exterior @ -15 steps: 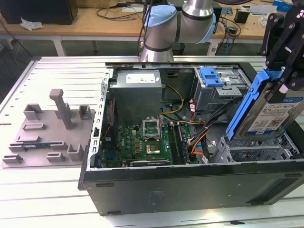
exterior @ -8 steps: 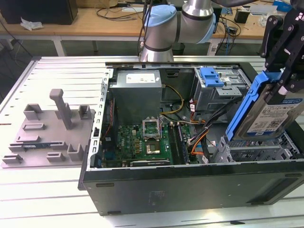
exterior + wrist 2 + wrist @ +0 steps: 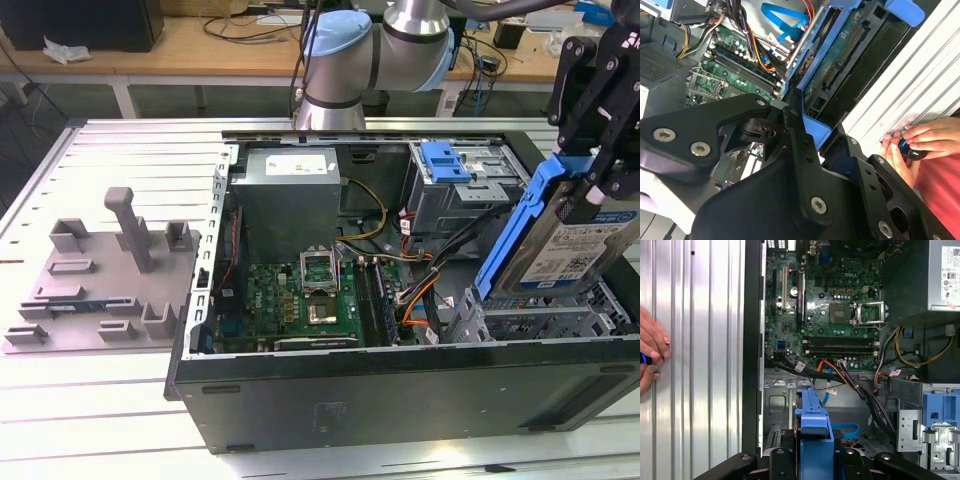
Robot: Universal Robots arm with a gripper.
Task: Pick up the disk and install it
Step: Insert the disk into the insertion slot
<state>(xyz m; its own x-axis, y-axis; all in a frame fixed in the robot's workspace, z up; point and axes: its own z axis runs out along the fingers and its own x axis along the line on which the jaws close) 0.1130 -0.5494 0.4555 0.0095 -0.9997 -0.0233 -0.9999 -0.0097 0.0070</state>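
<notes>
The disk (image 3: 575, 248), a silver drive with a white-and-blue label in a blue carrier bracket (image 3: 512, 238), hangs tilted at the exterior view's right. It is above the metal drive bay (image 3: 545, 322) in the open computer case (image 3: 400, 385). My gripper (image 3: 592, 195) is shut on the disk's upper edge. In the first wrist view the blue carrier (image 3: 813, 424) stands edge-on between the black fingers (image 3: 777, 462), over the bay. The second wrist view gives the disk's green circuit-board underside (image 3: 839, 56) and the black linkage of my gripper (image 3: 805, 127).
Inside the case lie the motherboard (image 3: 305, 300), the grey power-supply box (image 3: 290, 195), orange and black cables (image 3: 420, 285) and a drive cage with a blue latch (image 3: 445, 160). A grey fixture (image 3: 105, 275) sits at the exterior view's left. A person's hand (image 3: 922, 140) rests on the slatted table.
</notes>
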